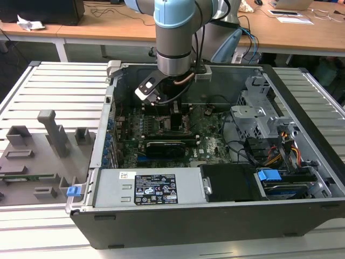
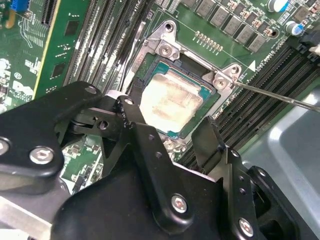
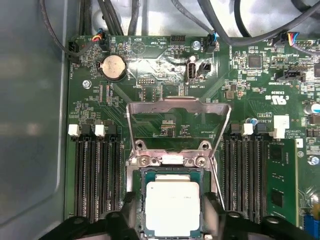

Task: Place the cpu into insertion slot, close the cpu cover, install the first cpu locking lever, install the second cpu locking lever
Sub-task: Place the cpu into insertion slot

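The cpu [image 3: 172,207] lies flat in the insertion slot [image 3: 172,160], silvery top face up; it also shows in the second wrist view [image 2: 170,100]. My gripper [image 3: 170,212] straddles it, open, one black finger [image 3: 127,205] on each side and a small gap to the chip. The cpu cover [image 3: 177,106] stands raised on its hinge behind the slot, its cut-out middle showing the board. A thin wire locking lever [image 2: 280,97] sticks out beside the slot, unlatched. In the exterior view my gripper [image 1: 173,116] reaches down into the open computer case.
Memory slots [image 3: 95,175] flank the socket on both sides. A long black expansion card [image 1: 164,145] lies in front of the socket, the power supply [image 1: 145,186] nearer still. A drive cage [image 1: 259,113] and cables stand at the exterior view's right. A grey fixture tray [image 1: 38,151] lies outside the case.
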Tool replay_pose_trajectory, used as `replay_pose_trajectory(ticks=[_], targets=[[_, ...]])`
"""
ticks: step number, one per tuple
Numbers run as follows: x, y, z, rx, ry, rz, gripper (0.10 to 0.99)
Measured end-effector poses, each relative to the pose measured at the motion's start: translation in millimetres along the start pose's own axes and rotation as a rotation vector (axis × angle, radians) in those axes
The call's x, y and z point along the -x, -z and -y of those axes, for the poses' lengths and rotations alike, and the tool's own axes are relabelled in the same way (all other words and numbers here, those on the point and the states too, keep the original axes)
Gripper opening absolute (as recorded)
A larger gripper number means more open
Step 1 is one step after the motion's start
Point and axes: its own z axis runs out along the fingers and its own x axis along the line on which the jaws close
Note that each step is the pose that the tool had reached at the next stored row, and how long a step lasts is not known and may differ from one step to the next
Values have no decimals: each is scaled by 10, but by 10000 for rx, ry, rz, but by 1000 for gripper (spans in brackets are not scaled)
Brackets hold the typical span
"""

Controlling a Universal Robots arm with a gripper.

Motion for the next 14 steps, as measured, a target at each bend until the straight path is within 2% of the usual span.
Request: replay_pose_trajectory(ticks=[1, 2, 3, 6, 7, 11, 14], targets=[[0, 14, -1, -3, -1, -1, 580], [0, 26, -1, -6, -2, 0, 518], [0, 34, -3, -14, -1, 0, 518], [0, 40, -4, -20, 0, -2, 337], [0, 42, -4, -21, 0, -1, 337], [0, 56, -5, -22, 0, 0, 106], [0, 66, -6, -19, 0, -3, 106]])
